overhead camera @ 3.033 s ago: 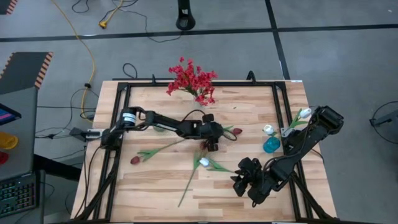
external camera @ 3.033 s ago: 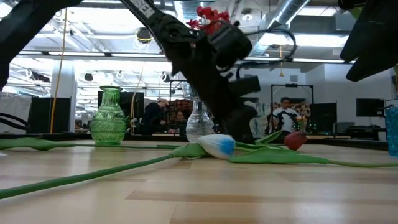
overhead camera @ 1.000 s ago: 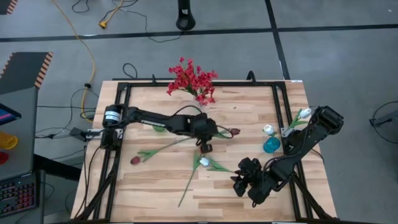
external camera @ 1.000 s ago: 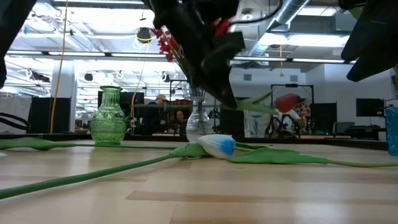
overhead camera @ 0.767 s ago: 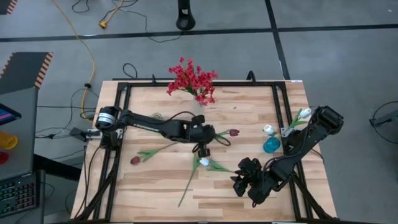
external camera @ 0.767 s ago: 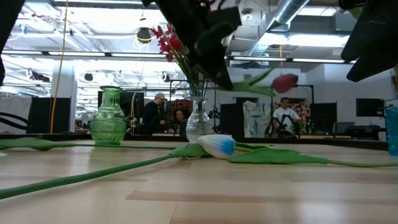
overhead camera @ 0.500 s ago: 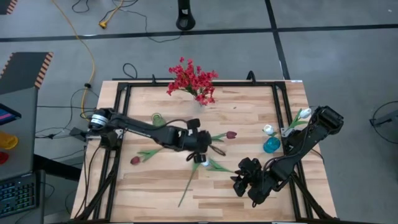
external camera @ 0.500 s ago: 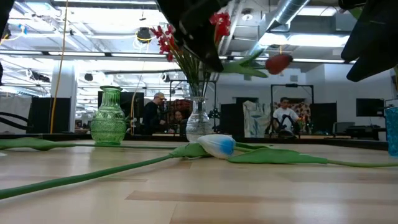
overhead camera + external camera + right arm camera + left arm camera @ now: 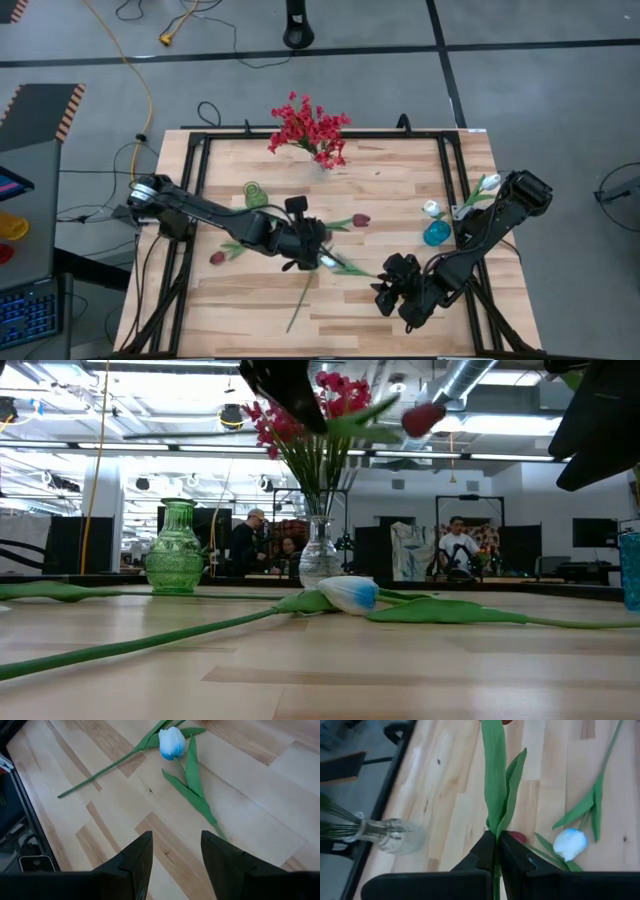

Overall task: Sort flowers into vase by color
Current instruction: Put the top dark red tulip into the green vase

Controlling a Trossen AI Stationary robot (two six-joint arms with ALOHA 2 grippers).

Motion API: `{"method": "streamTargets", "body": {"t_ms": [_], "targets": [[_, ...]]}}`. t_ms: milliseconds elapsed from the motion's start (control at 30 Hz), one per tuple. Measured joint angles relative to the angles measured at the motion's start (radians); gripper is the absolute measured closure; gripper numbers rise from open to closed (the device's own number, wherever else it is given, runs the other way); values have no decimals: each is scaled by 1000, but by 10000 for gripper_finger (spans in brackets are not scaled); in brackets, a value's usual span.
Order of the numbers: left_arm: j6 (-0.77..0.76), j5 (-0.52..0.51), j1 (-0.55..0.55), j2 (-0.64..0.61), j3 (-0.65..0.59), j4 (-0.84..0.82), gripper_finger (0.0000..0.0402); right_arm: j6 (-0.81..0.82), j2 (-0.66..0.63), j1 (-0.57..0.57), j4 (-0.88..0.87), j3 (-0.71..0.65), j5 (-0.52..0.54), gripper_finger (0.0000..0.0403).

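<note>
Maroon tulip hangs above the table, near the white tulip, its stem pinched in the left gripper; its bud is cropped in the left wrist view. Right gripper waits half-spread beside that white tulip.

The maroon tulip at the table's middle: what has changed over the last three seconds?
The left gripper, shut on the maroon tulip, has lifted it off the table and drawn back toward the near left. The white tulip, the other maroon tulip, the vases and the open right gripper stayed put.
</note>
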Motion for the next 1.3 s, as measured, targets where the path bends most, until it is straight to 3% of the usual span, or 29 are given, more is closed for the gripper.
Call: {"method": "streamTargets", "body": {"t_ms": [133,333,533,767,900,1100,1300], "targets": [[-30,-73,-40,-78,-53,6,401,-2,0,0,0,0,0,207],[-135,-191,-84,-263,-270,99,401,-2,0,0,0,0,0,207],[-53,-333,-104,-477,-525,433,401,-2,0,0,0,0,0,207],[246,-465,-94,-660,-784,945,401,-2,0,0,0,0,0,207],[485,-447,-57,-714,-918,1326,401,-2,0,0,0,0,0,207],[716,-225,60,-730,-1098,1845,401,-2,0,0,0,0,0,207],[782,-171,169,-731,-1169,2015,401,-2,0,0,0,0,0,207]]}}
